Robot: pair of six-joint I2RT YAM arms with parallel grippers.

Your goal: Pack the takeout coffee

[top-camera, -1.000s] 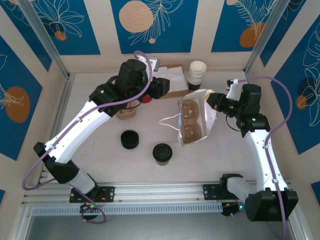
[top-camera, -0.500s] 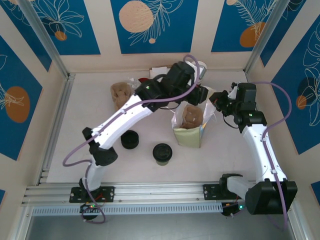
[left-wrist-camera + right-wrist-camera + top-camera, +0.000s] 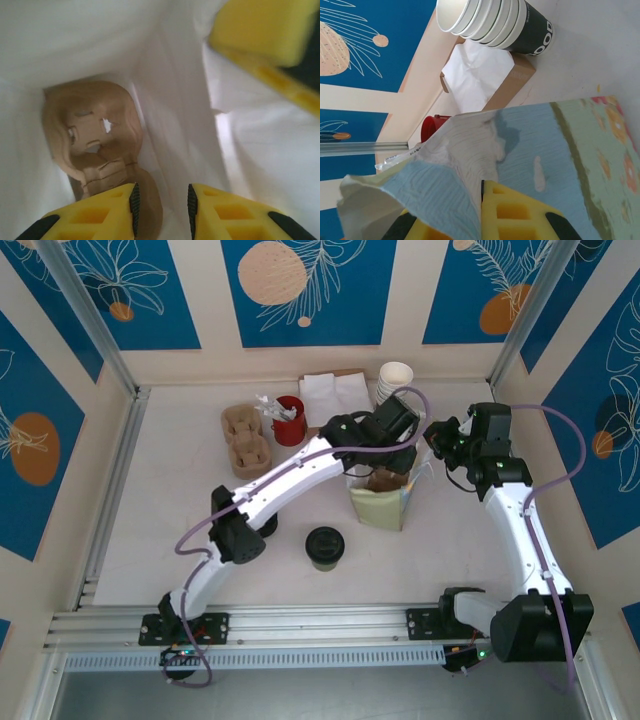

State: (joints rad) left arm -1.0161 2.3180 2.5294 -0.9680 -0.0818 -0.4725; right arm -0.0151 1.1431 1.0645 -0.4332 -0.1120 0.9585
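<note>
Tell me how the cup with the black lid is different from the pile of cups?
The takeout coffee wears a round black lid; the stacked cups are open on top. The takeout coffee is one cup alone; the stacked cups are several nested together. The takeout coffee stands near the front of the table; the stacked cups sit at its back edge. Both stand upright.

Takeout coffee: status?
Left gripper inside bag, jaws apart, empty. Right gripper shut on bag rim. Takeout coffee on table, unpacked. Cup carrier in bag.
</note>
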